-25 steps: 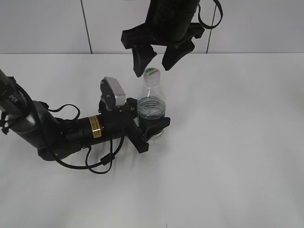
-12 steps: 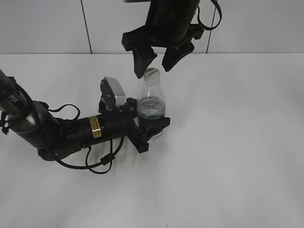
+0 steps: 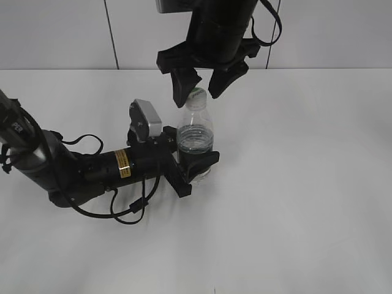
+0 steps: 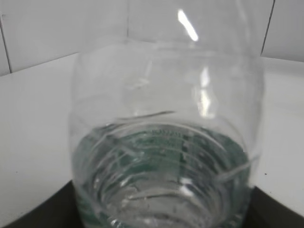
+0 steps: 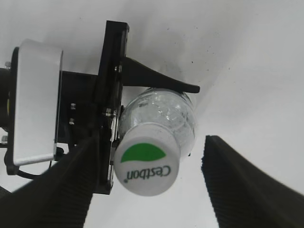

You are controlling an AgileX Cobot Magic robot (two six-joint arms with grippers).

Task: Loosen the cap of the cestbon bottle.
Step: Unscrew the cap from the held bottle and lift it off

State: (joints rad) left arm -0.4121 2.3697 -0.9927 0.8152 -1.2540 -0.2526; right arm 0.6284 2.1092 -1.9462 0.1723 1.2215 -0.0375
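Exterior: cestbon bottle (image 3: pixel 195 138) stands upright on the white desk (image 3: pixel 306 184), near centre. Left claw (image 3: pixel 195 164) is clamped round the lower body, one finger either side. Right claw (image 3: pixel 203 87) hangs above with jaws wide, fingers flanking the cap (image 3: pixel 196 94) but apart from it on both sides.

Left wrist: only the clear bottle wall (image 4: pixel 166 142) up close, green label tint low down, water inside. Claw fingers barely in frame, dark corners at the bottom edge.

Right wrist: looking down on the cap (image 5: pixel 147 164), white with a green mark and "Cestbon" text, sitting between the two open ribbed fingers (image 5: pixel 237 185), nearer the left-hand one.

Handling call: thin plastic, light, body will flex and likely spin if squeezed lightly, so the low grip has to resist torque. Cap is small, stiff, probably smooth-ish; take it across its rim, centred, before twisting.
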